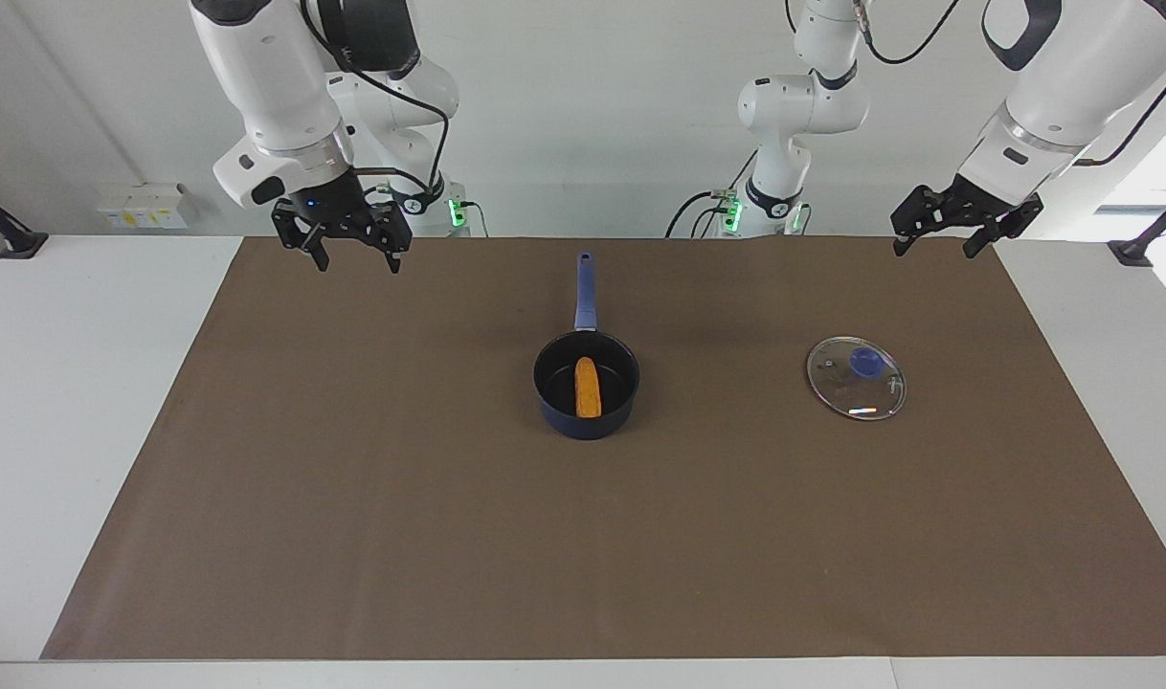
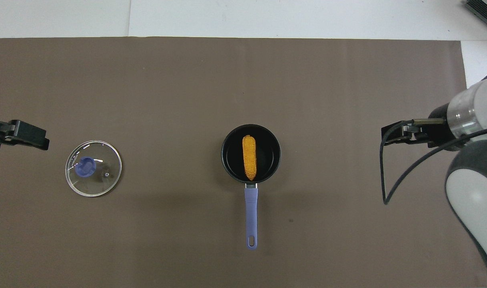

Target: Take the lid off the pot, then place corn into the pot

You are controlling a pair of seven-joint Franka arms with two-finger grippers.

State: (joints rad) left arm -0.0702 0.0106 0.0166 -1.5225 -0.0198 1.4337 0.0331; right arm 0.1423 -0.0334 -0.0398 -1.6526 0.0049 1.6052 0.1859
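Now the pot [image 1: 586, 386] sits at mid-table on the brown mat [image 1: 372, 498], uncovered, black inside showing. Its handle [image 1: 584, 291] runs straight from the rim toward the robots, flat along the mat.

Corn [image 1: 588, 388] lies inside the pot, on the bottom, lengthwise in line with the handle. One end near the wall by the handle, the other near the wall farthest from the robots. Whole cob visible from overhead.

Lid [image 1: 856, 377] rests flat on the mat, toward the left arm's end of the table, well apart from the pot and level with it. Blue knob [image 1: 866, 361] up, off-centre as seen through the glass. Nothing touches it.

Left gripper [image 1: 945, 238] hangs in the air over the mat's edge at the left arm's end, about midway between the robots' side and the far side, well clear of the lid. Fingers spread wide, nothing between them.

Right gripper [image 1: 356, 258] hangs over the mat toward the right arm's end, about midway between the robots' side and the far side, well apart from the pot. Fingers wide too, empty. A black cable [image 2: 391, 172] loops down from its wrist.

Neither gripper touches any object.
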